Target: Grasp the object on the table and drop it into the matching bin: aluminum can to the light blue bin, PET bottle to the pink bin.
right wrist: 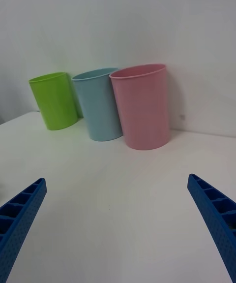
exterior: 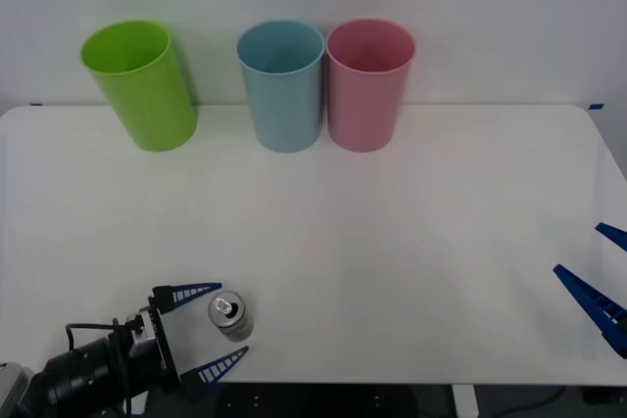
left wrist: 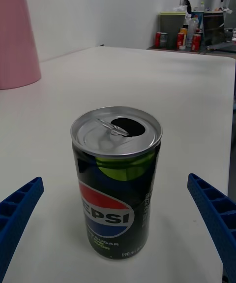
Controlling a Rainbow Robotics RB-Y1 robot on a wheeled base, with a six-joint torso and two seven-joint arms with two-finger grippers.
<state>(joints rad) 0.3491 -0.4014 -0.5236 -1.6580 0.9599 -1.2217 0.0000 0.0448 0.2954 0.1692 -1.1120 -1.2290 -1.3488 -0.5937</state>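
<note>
The white table (exterior: 411, 242) carries three bins at twelve o'clock — lime green bin (exterior: 140, 85), light blue bin (exterior: 282, 85), pink bin (exterior: 367, 83) — and an aluminum can (exterior: 231, 316) at seven.

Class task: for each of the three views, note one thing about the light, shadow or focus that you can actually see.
Front view: even light, and the aluminum can casts hardly any shadow on the table. Right wrist view: soft shadows sit at the base of the pink bin and light blue bin. Left wrist view: the can's lid catches pale highlights; the clutter behind looks soft.

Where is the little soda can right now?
In the front view the Pepsi can stands upright near the table's front edge on the robot's left, between the open fingers of the left tool, far from the bins.
</note>
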